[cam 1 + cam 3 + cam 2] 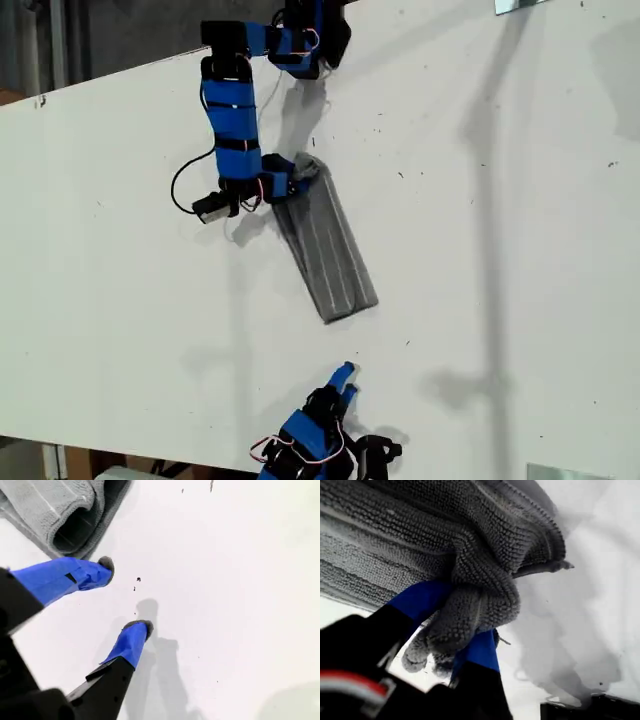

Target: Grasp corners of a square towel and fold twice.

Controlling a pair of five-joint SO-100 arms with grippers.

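The exterior view shows the towel (328,246) folded into a narrow strip on the white surface (520,250), its long axis running diagonally from the upper arm's end effector down toward the lower arm. The first wrist view shows my first end effector (454,630) clamped on a bunched end of the towel, grey cloth pinched between the blue jaws; this matches the upper arm in the exterior view, whose end effector (300,178) sits at the towel's upper end. The second wrist view shows my second end effector (125,595) with its jaws spread and nothing between them, the towel's folded free end (60,510) lying just beyond one fingertip (102,570). In the exterior view this end effector (343,382) rests near the towel's lower end but apart from it. The free end is judged nearer my second end effector, so any further fold across the long axis would be reached from there.
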